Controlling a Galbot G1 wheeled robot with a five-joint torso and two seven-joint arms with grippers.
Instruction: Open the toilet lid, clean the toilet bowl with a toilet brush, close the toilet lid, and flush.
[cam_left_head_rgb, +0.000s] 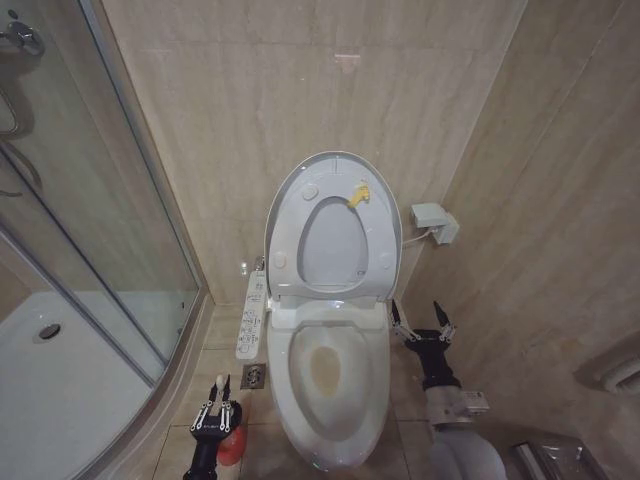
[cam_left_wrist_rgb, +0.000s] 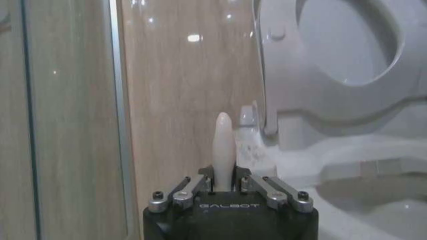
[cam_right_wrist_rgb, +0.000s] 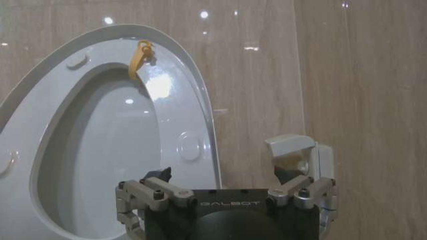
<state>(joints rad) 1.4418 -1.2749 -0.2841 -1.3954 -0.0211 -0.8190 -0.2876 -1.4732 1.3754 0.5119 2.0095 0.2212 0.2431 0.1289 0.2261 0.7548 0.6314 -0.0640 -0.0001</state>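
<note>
White ceramic marked the centre of the head view, where the toilet bowl (cam_left_head_rgb: 330, 385) sat open with a yellowish patch at its bottom. Behind it the toilet lid (cam_left_head_rgb: 285, 195) stood raised against the beige tiled wall (cam_left_head_rgb: 230, 110), with the seat ring (cam_left_head_rgb: 385, 240) lifted flat against it and a yellow tag (cam_left_head_rgb: 357, 195) hanging near the ring's top. A long button panel (cam_left_head_rgb: 251, 317) lay along the bowl's left side. At the lower left of the frame the left gripper (cam_left_head_rgb: 220, 383) was closed around the toilet brush (cam_left_wrist_rgb: 223, 150) handle, whose white rounded tip rose upright between the fingers in the left wrist view; a red holder cup (cam_left_head_rgb: 231, 443) sat on the floor just beside that arm. At the lower right, beside the bowl's rim, the right gripper (cam_left_head_rgb: 420, 318) held nothing, its fingers spread wide and pointing up toward the wall. A small white box (cam_left_head_rgb: 434, 221) was fixed to the wall at the right of the lid, and a glass shower screen (cam_left_head_rgb: 80, 210) filled the left of the frame.
</note>
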